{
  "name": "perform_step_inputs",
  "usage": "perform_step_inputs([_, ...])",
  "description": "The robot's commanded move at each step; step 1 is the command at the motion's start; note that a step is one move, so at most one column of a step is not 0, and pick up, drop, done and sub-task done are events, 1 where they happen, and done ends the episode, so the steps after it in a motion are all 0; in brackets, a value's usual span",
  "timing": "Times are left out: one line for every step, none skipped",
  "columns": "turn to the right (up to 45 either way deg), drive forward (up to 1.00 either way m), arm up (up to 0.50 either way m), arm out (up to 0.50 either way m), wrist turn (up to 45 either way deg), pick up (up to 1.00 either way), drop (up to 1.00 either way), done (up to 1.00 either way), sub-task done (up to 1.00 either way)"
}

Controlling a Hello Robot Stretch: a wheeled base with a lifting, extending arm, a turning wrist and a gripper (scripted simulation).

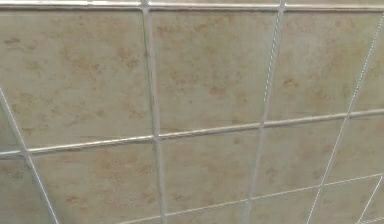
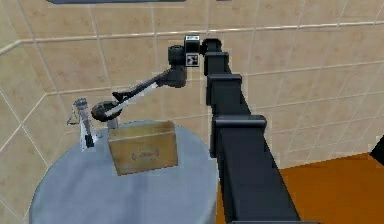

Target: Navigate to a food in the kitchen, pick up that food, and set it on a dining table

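Beige tiled wall (image 1: pixel 200 80) filled the forward view; the same tiling backed the arm side view. Dark arm (image 2: pixel 235 140) rose from the bottom edge, over orange-brown floor (image 2: pixel 340 195). Round blue-grey table (image 2: pixel 60 195) stood at lower left against the wall. On it sat a tan block (image 2: pixel 143 148) – boxy, upright, near the middle of the tabletop. Hand (image 2: pixel 103 108) reached left above the table, up-left of the block; could not tell whether it grasped anything. Small clear object (image 2: pixel 82 118) stood just beside the fingertips – contact unclear.
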Motion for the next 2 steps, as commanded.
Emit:
perform_step_inputs([0.0, 0.00, 0.00, 0.00, 18.0, 0.00, 0.00, 0.00, 0.00])
perform_step_inputs([0.0, 0.00, -0.30, 0.00, 0.0, 0.00, 0.00, 0.00, 0.00])
